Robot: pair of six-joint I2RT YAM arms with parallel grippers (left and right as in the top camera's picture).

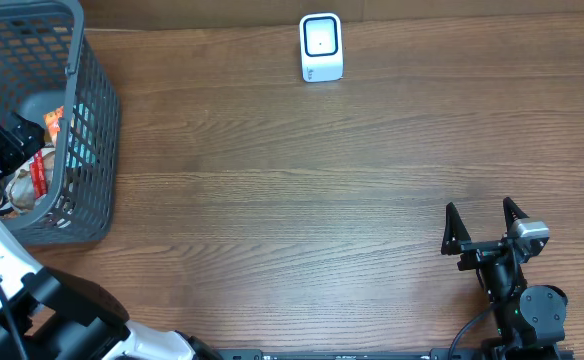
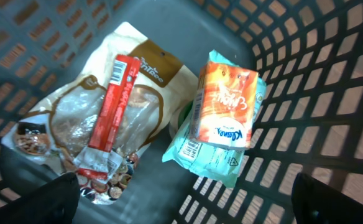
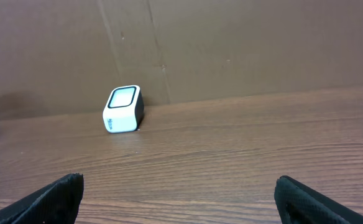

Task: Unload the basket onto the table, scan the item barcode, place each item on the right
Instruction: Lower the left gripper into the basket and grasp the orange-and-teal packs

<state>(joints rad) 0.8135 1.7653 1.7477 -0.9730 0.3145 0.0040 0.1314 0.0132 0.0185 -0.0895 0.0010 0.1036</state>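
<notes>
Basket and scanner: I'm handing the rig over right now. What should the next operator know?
Left gripper: open, empty, above the goods in the basket.
Right gripper: open, empty, facing the scanner.
In the basket: orange box, red stick, teal pouch, snack bag.
The scanner stands at the table's far edge.
Done: nothing picked.
Left: grasp one item, scan it.

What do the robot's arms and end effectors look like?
The right arm is black with a silver block near its wrist and a thin black cable at its base; the right end effector has two pointed black fingers. The left arm has white links and black joints.
</notes>
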